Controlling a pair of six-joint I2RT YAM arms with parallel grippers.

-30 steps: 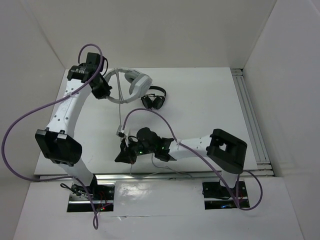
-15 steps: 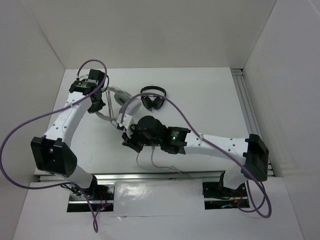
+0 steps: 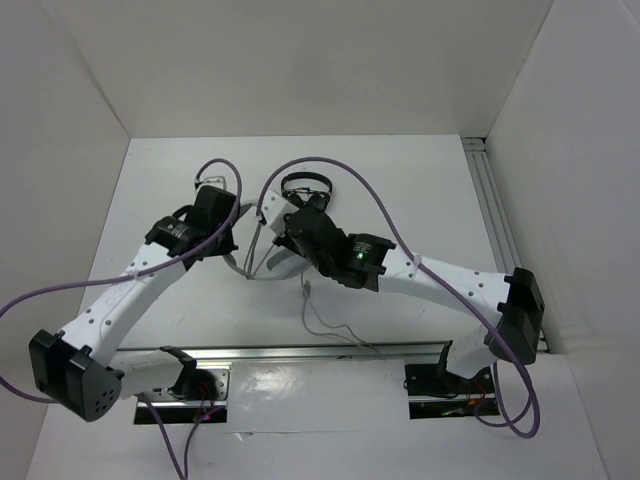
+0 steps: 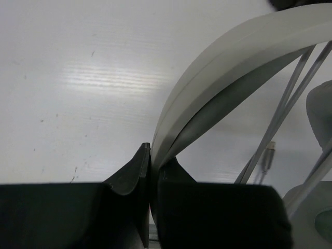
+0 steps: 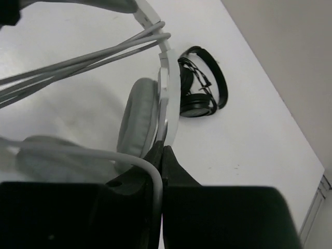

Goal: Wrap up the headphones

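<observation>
Large white and light-grey over-ear headphones (image 4: 228,52) are held up over mid-table, between the two arms. A second ago they were held up at the far left with only the left arm on them. The left gripper (image 4: 152,155) is clamping shut on the wide headband. The right gripper (image 5: 160,150), having come up from the near edge, is pinching the thin grey cable beside a grey earcup.

Several strands of the thin grey cable (image 5: 93,59) are now crossing the headband, so the winding is probably under way. A loose tail is still trailing toward the near edge of the white table (image 4: 78,78).

No container is showing. Small black headphones (image 5: 215,78) are lying just beyond.
</observation>
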